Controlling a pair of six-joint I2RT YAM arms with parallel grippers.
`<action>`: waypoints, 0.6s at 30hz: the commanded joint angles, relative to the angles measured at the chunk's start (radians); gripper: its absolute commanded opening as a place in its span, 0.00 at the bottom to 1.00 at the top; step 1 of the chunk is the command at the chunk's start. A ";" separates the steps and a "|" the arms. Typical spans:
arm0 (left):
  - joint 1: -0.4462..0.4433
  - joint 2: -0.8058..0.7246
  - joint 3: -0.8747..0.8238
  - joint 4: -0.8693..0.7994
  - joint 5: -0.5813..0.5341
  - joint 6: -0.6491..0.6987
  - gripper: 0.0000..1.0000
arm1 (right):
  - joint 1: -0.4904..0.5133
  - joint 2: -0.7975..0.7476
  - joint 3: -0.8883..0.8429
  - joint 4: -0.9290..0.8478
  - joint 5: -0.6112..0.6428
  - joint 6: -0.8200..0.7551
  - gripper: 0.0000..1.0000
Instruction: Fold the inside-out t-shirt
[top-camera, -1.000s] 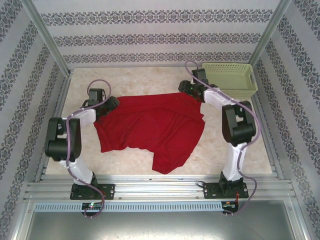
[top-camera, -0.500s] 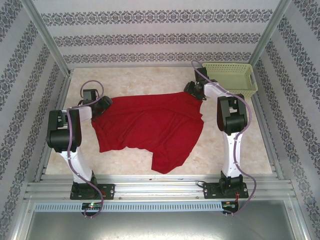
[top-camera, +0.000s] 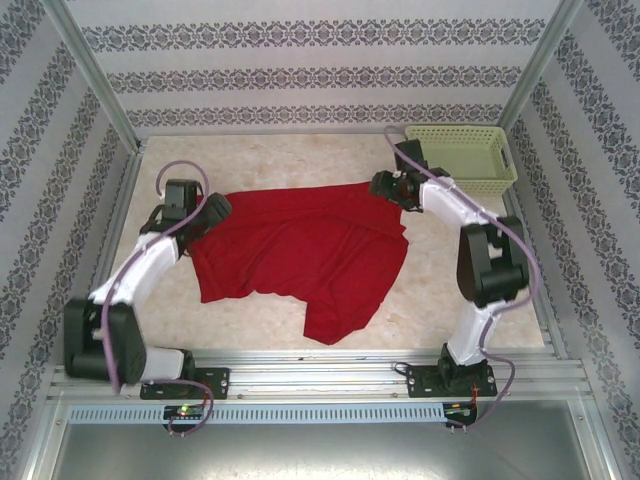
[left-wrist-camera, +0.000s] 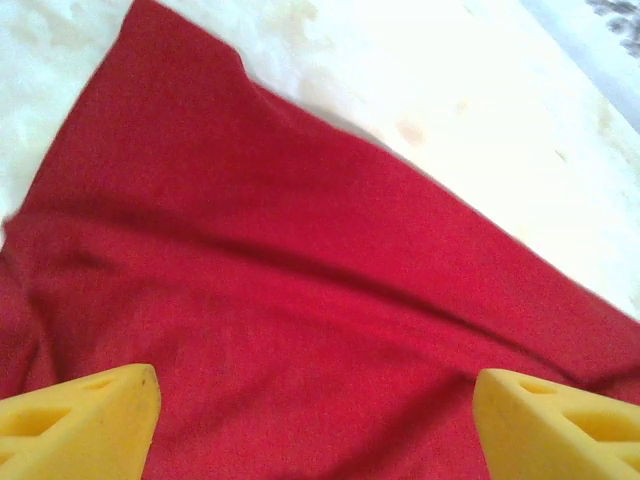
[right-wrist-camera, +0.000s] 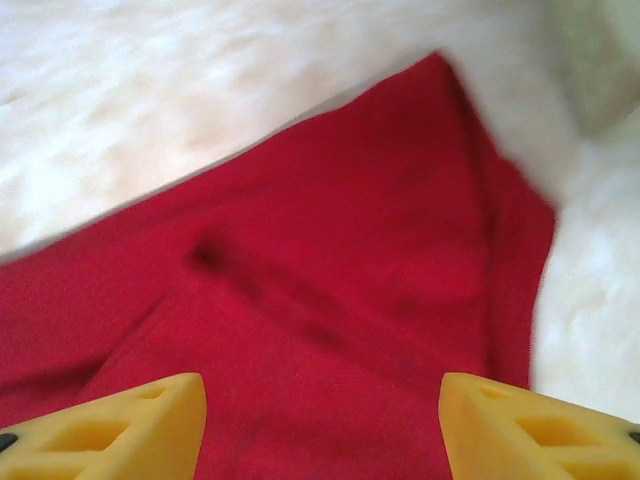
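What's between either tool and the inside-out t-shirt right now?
Nothing visible. The left tool and right tool both hang open directly over the red t-shirt, only bare cloth below them. The green basket sits at the far right corner, apart from the cloth.

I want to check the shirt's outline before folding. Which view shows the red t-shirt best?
Top external: the whole t-shirt lies rumpled on the table. Both wrist views give close patches of its cloth and edges.
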 joint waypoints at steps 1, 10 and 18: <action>-0.050 -0.149 -0.141 -0.208 -0.110 -0.012 0.80 | 0.131 -0.124 -0.167 -0.018 -0.001 -0.018 0.64; -0.117 -0.282 -0.398 -0.104 0.036 -0.062 0.70 | 0.344 -0.253 -0.478 0.020 -0.003 0.210 0.65; -0.120 -0.047 -0.378 0.042 0.048 -0.064 0.63 | 0.187 -0.096 -0.527 0.112 -0.032 0.288 0.62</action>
